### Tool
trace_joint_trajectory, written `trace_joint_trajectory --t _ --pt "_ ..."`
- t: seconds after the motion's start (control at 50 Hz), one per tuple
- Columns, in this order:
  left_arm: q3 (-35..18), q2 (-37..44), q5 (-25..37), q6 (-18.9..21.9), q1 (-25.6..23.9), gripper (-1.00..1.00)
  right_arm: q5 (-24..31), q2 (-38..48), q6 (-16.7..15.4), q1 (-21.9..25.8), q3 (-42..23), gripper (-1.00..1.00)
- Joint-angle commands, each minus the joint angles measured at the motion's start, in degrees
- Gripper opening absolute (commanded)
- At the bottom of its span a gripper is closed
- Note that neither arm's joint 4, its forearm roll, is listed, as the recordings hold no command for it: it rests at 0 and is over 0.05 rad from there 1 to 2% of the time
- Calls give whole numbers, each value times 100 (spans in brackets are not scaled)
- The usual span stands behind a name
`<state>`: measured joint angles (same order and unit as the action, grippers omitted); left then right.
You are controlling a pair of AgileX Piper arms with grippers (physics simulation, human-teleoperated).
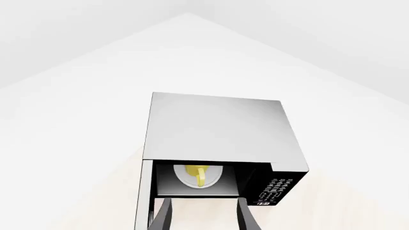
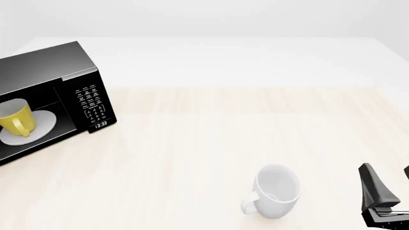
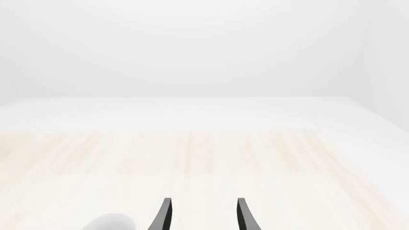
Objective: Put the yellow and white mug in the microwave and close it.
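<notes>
Left hand (image 1: 203, 215), fingers spread and holding nothing, faces the microwave (image 2: 48, 103) at the frame's left, where the yellow and white mug (image 2: 15, 118) sits on the turntable. Its door isn't shut yet; closing remains.

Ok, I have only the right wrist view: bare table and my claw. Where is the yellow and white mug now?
Observer: The yellow and white mug stands on the white plate inside the microwave, on the table's left side.
Operator: Is the door closed?
Observer: No. The door is open, and the left wrist view looks straight into the cavity.
Operator: And the left claw?
Observer: The left claw is open and empty, in front of that opening, touching nothing.
</notes>
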<state>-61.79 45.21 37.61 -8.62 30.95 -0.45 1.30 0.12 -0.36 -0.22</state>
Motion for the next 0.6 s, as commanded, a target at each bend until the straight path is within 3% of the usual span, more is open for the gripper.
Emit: trace_joint_trajectory --t 0.02,0.32,0.6 --pt "-187 -38 195 -40 418 100 -1 1 0 0 0 100" --pt "-147 -19 214 -172 805 100 0 0 0 1 0 100" --pt "-143 188 231 -478 1494 100 0 1 0 -2 0 100"
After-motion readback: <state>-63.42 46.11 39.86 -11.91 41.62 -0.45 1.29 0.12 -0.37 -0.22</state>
